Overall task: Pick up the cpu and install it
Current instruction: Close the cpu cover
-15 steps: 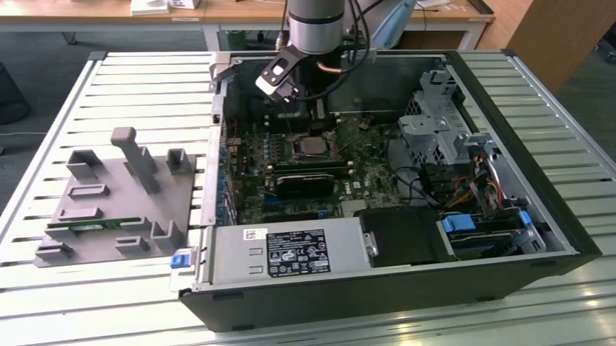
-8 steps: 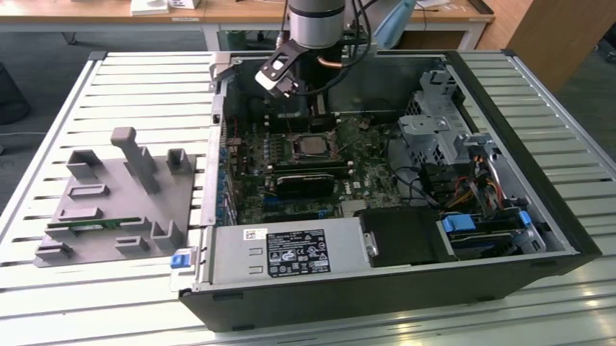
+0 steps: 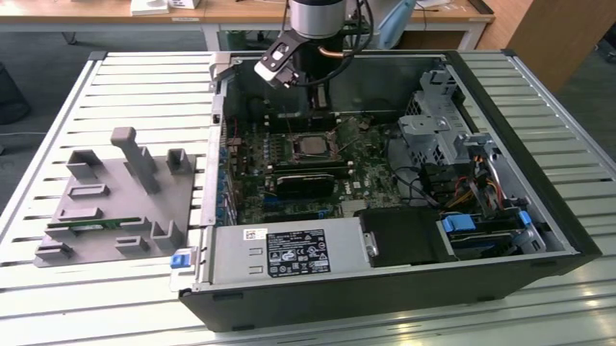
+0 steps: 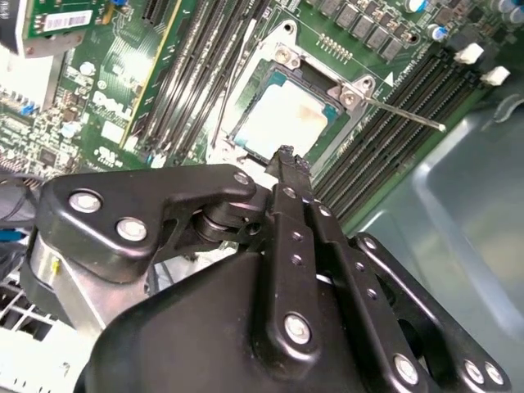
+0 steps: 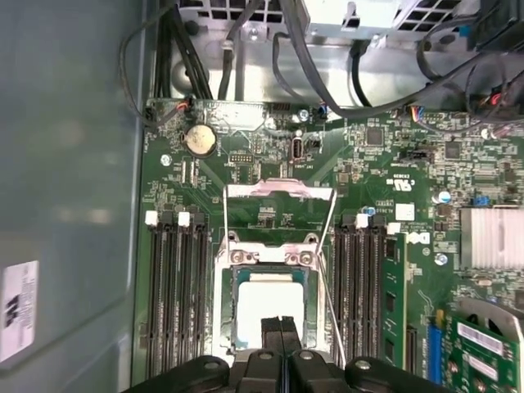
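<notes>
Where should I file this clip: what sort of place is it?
Probably a robotics lab or workshop: an open desktop computer case lies on a slatted metal table, a grey plastic fixture beside it, wooden desks behind.

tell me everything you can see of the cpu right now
The cpu is a small flat square chip with a dull silver metal top, lying level in the motherboard socket, uncovered, the socket's metal clamp frame swung open. The shut fingers hang over one edge; whether they touch it cannot be told.
</notes>
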Action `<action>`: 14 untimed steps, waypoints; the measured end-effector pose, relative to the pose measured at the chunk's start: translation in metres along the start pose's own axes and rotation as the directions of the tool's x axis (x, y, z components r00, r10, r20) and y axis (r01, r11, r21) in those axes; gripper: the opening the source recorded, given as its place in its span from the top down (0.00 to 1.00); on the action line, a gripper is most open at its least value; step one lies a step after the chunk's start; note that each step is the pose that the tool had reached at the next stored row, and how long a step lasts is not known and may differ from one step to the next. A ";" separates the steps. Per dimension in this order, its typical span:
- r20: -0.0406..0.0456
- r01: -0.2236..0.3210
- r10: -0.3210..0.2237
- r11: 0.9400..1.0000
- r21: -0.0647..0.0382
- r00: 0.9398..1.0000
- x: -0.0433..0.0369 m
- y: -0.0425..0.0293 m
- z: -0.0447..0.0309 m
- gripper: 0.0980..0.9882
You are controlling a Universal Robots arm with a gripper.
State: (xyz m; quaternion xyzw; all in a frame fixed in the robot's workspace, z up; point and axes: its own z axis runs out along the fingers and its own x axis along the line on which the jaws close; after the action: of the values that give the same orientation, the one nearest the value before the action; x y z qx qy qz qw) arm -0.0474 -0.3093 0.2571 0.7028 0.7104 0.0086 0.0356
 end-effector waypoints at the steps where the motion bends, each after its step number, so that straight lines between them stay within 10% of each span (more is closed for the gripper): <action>1: 0.000 0.000 0.000 1.000 0.000 1.000 -0.0001 0.0002 -0.0024 0.99; 14: 0.000 0.000 0.000 1.000 0.000 1.000 -0.0012 0.0016 -0.0295 0.99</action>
State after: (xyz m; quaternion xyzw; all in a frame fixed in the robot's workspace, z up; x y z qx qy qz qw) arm -0.0476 -0.3093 0.2866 0.7028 0.7104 0.0084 0.0358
